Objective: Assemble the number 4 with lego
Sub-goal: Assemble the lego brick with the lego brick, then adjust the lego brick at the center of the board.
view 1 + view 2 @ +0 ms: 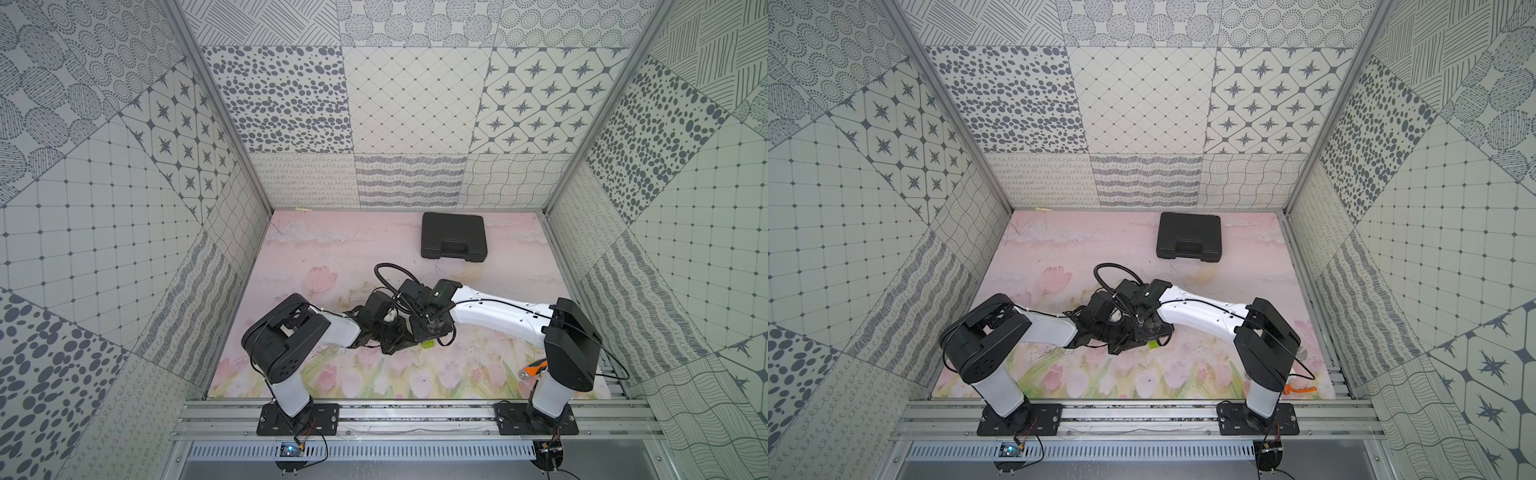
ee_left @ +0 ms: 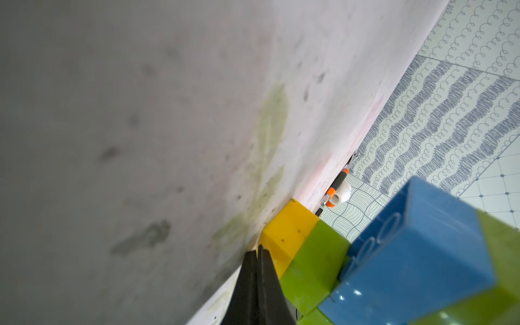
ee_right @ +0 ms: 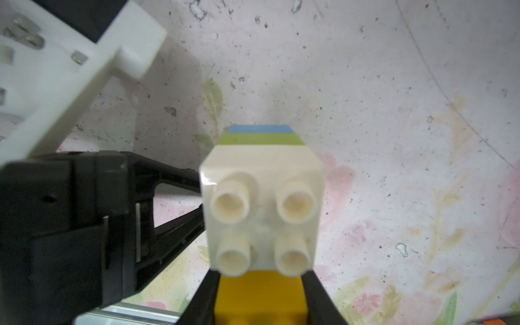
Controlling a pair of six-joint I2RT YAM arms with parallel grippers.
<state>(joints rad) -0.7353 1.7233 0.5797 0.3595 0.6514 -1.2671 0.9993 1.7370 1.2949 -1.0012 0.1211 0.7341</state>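
The right gripper (image 3: 260, 277) clamps the number 4 (image 3: 263, 157); the left gripper (image 2: 257, 250) is pinched empty beside it. Black case (image 1: 454, 237) at 1 o'clock, wrench (image 1: 536, 369) at 4 o'clock.

I see white arm shells (image 1: 490, 311), black joint housings (image 1: 573, 345), a black cable (image 1: 390, 264) looped behind the wrist, screwed black baseplates (image 1: 509, 417).

Three walls (image 1: 415, 99) in grey-on-white patchwork patterns of dots, stars, grids, squiggles and waves close in the left, far and right sides, with aluminium posts (image 1: 217, 104) at the far corners. The floor (image 1: 332, 249) is a scuffed pink mat printed with tulips, evenly lit. A black case (image 1: 454, 236) lies far right, and a metal rail (image 1: 415, 417) runs along the near edge.
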